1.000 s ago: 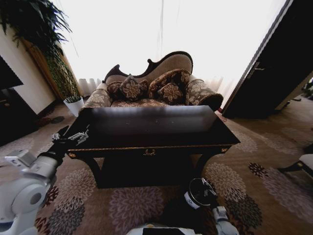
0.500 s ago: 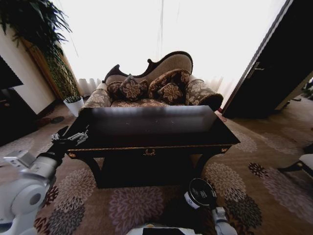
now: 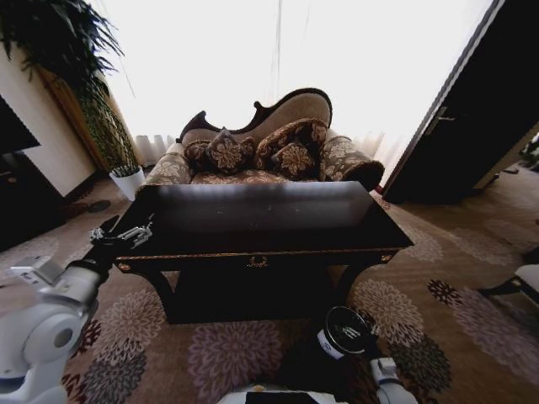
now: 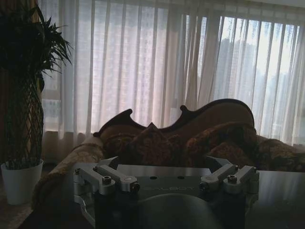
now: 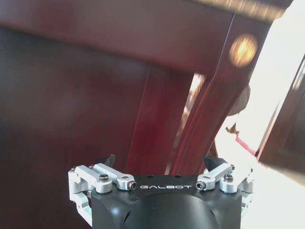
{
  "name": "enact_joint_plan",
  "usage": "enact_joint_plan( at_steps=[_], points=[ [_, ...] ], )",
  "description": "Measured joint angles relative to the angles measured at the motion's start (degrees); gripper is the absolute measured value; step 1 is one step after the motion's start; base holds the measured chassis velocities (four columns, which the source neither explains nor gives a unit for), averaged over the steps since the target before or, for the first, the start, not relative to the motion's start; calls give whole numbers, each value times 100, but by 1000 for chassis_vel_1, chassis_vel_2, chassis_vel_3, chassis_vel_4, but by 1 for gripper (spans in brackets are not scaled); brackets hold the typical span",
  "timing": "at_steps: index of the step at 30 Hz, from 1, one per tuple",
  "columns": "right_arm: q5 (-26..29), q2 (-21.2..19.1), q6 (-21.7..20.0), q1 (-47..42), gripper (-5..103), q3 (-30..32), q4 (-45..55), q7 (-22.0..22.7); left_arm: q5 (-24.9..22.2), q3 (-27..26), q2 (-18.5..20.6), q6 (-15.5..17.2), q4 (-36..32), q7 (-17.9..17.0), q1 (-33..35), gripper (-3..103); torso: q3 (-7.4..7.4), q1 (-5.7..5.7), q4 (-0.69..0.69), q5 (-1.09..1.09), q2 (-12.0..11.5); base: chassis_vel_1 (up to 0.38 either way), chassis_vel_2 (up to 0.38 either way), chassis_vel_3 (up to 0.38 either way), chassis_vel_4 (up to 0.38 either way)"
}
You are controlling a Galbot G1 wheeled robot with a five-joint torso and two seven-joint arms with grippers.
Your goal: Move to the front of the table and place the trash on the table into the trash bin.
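As your robot faces the table (image 3: 278,220), its glossy dark top carries no visible trash. Your left gripper (image 3: 120,235) hovers at the table's left front corner, fingers spread apart and holding nothing. Your right gripper (image 5: 159,162) sits low beside a table leg (image 5: 152,119), jaws likewise apart and unloaded. You will find the trash bin (image 3: 344,332) on the carpet (image 3: 438,337), below the table's front right, near your right arm.
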Motion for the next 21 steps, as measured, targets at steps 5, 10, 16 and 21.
enact_joint_plan(
  at_steps=[5,10,16,21],
  points=[
    [178,-316,-56,-637,100,409,909,-2,-17,58,-1,-9,19,4,-59,100,0,0,0,0,0,0,0,0,0],
    [268,-365,-63,-1287,100,772,1726,-2,-19,138,4,-12,46,6,-130,100,0,-1,-1,1,0,0,0,0,0],
    [596,-238,-189,-1811,100,959,2918,56,-17,229,14,-14,51,7,-171,100,-1,-1,-2,1,0,0,0,0,0],
    [894,-317,-569,-1918,100,1139,3820,331,28,247,48,-31,47,26,-166,100,0,-1,-1,1,0,0,0,0,0]
  ],
)
